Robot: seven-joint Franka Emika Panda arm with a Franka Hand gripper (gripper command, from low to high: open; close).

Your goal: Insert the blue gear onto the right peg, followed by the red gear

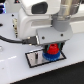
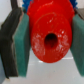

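Two teal-padded fingers [image 2: 20,47] of the gripper [image 2: 49,42] are closed on the round bright-red toothed gear [image 2: 47,32]; it is held level, seemingly for alignment, directly over the flat bright-blue gear [image 1: 50,56] seated on the grey black-bordered baseplate [image 1: 35,58]; the peg is hidden.

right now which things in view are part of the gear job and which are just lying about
Part of the job:
- red gear, between the pincer pads
- blue gear, under the red one
- grey baseplate

Lying about:
- black cable
- white table
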